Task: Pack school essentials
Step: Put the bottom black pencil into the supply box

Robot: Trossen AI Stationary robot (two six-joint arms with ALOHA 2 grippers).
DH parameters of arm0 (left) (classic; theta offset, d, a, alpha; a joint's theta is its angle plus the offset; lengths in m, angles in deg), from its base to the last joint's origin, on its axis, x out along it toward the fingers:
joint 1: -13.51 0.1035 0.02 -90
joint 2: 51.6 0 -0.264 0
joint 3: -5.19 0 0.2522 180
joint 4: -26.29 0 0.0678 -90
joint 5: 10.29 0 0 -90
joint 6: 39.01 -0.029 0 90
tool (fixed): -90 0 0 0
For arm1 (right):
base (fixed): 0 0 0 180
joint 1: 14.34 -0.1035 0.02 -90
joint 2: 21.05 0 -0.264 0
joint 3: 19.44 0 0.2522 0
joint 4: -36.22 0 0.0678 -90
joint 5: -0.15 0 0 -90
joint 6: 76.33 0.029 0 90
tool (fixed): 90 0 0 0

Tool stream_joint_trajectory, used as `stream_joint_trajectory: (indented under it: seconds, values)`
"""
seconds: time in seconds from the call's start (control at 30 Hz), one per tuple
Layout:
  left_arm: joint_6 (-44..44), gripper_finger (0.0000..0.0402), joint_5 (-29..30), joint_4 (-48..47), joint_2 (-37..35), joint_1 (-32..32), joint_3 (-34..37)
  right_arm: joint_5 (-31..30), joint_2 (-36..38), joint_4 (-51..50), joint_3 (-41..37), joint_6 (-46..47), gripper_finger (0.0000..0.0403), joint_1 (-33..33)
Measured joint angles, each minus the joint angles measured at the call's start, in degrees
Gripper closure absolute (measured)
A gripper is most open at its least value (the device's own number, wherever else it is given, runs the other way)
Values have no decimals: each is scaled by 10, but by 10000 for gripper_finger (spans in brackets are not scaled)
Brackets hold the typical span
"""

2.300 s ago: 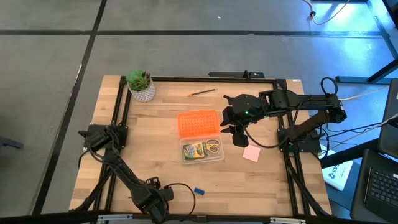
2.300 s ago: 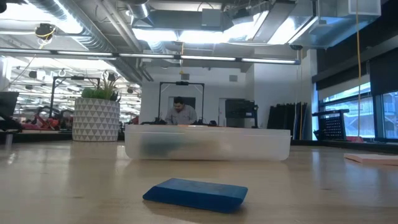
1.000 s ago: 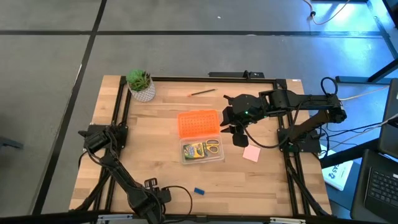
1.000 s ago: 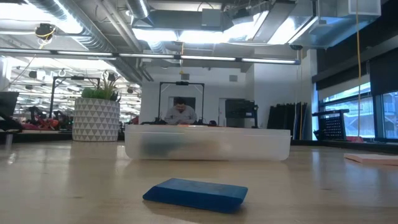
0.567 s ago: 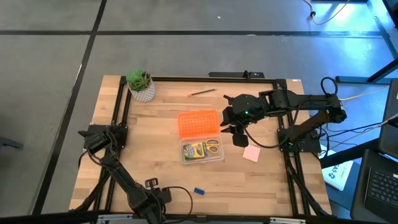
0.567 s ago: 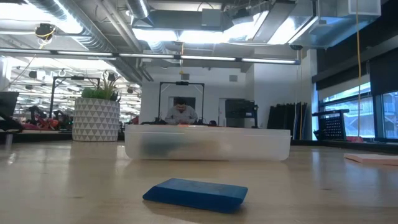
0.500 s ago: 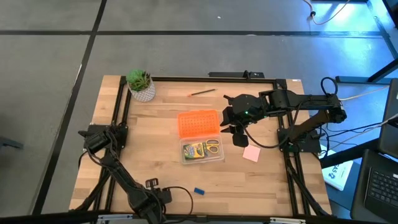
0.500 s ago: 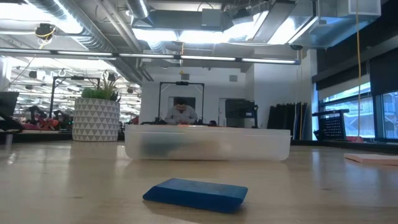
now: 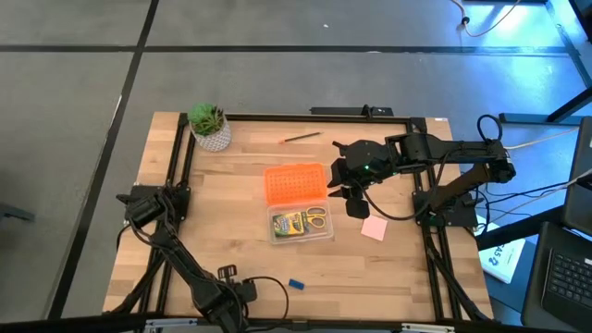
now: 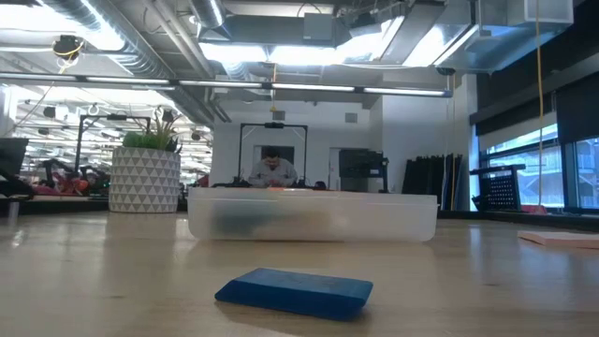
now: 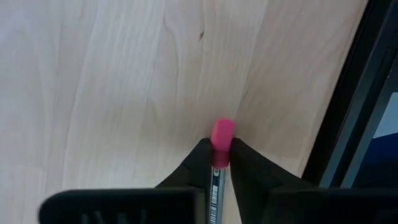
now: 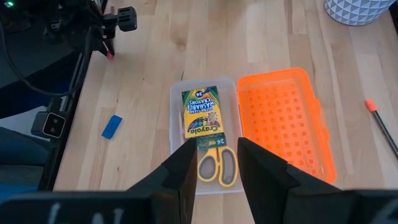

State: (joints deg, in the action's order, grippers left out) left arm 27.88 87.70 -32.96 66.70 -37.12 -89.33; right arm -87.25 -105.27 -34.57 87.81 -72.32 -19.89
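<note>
Pencil [image 11: 216, 163] with a pink eraser tip sits pinched in the left gripper [image 11: 216, 152] at the table's [image 9: 231, 259] near edge, its body partly hidden; right gripper [image 12: 211, 163] hangs part-spread, empty.

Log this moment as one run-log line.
left gripper: shut on pencil, near table edge | right gripper: open, beside orange lid | crayon box, scissors: packed

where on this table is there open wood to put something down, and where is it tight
The widest bare wood lies at the front right, in front of the clear box and the pink pad. Another strip runs between the clear box and the blue eraser. It is tight further back on the right: the right tool hangs beside the lid, with the pink pad just below.
</note>
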Motion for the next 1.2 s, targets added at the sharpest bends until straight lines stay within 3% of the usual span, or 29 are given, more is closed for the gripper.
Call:
stream_joint_trajectory:
  seconds: [0.17, 0.5, 1.2]
  values:
    - [0, 392, -2, 0, -1, 4, 0, 0, 0, 0, 0, 0, 286, 0]
    - [-35, 388, 3, 0, -30, 50, 3, 0, 24, -2, 0, 1, 286, 0]
    - [-319, 388, 15, -5, -122, 211, 1, 0, 68, -16, 1, 0, 286, 0]
